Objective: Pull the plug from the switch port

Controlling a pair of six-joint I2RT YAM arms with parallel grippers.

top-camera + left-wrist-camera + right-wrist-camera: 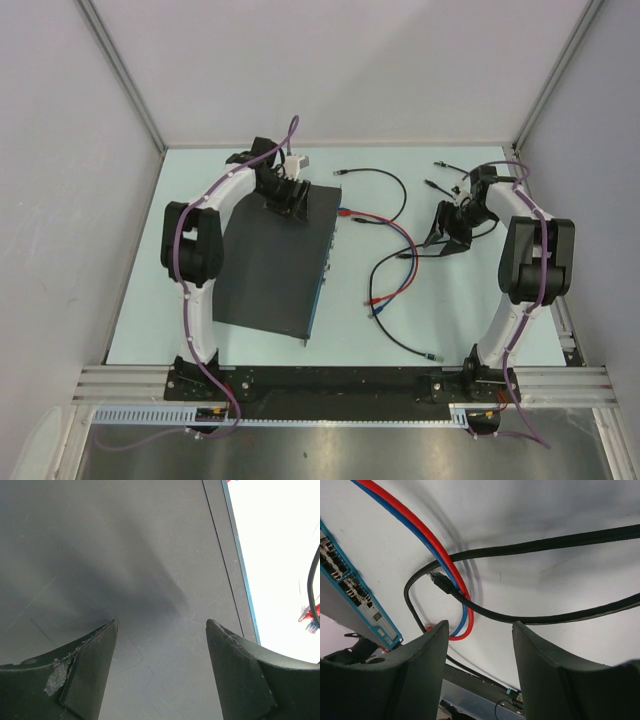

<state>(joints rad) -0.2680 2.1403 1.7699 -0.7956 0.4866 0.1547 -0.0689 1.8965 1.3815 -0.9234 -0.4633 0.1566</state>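
The table carries one big thing, the switch. It lies flat on the left half, a broad black slab set a little askew. It looks like a metal case, stiff and heavy enough to stay put under a light tug, though I'd guess it could skate on that smooth top if pulled hard. The left hand hangs over the switch's far edge, fingers spread wide and holding nothing. Pressing down there would probably steady the box.

The long thin face looks toward the right edge of the table. It is pale blue-grey with a teal rim and a row of small sockets in pairs. Its metal-lined sockets are not something to lever against.

The red cable runs from the far end of that face toward the middle of the table, paired lower down with a blue one. It is soft and springy, a poor thing to haul on. Loose black leads lie nearby, unconnected.

Smallest is the red plug, right against the face near the switch's far right corner. I cannot tell whether it is fully seated. It is hard plastic, likely with a latch tab that can snap, so I would pinch its body close to the socket, squeeze the tab, and draw it straight out.

The right hand is over the right half of the table, well away from the plug, fingers apart and empty.
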